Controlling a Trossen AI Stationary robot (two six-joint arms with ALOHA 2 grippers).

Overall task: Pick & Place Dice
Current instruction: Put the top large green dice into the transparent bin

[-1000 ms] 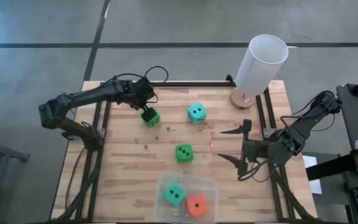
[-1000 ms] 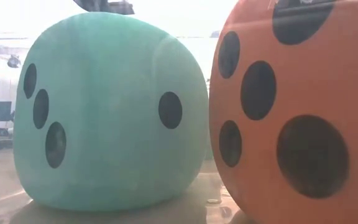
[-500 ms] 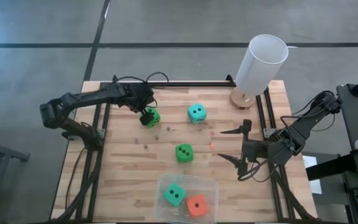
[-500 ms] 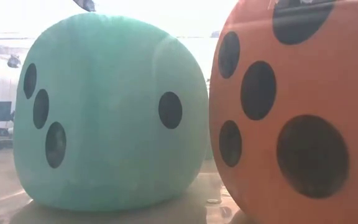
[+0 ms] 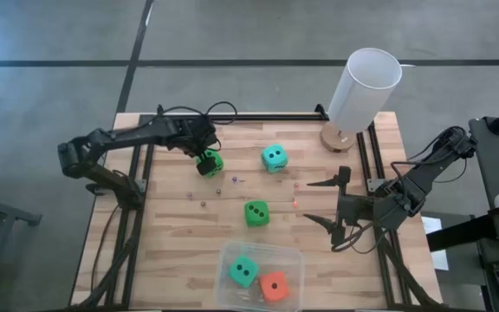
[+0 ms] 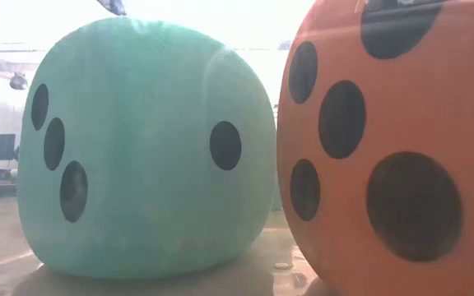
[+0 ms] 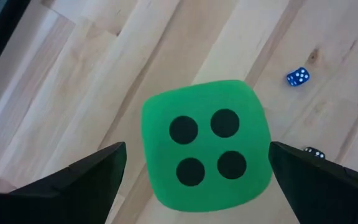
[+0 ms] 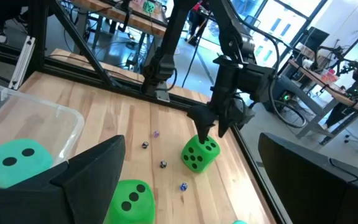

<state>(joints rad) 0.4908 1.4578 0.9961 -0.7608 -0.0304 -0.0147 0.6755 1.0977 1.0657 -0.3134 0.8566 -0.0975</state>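
Observation:
My left gripper (image 5: 204, 156) (image 7: 197, 145) is open and points down over a bright green die (image 5: 209, 162) (image 7: 204, 143) that rests on the table with four pips facing up. One finger stands off each side of this die. A teal die (image 5: 273, 158) and a second green die (image 5: 255, 213) sit on the wood. Another teal die (image 5: 243, 271) (image 6: 146, 148) and the orange-red die (image 5: 274, 286) (image 6: 393, 140) lie in a clear container (image 5: 294, 260). My right gripper (image 5: 310, 200) is open and waits near the table's right edge.
A tall white cylinder (image 5: 364, 87) on a round wooden base stands at the far right corner. Several tiny dice lie scattered on the wood, among them a blue one (image 7: 298, 76) close to the green die. Black frame rails run along the table's left, far and right sides.
My left gripper has shifted a little toward the table's near edge, settling over the green die. The die and all the other things have stayed where they were.

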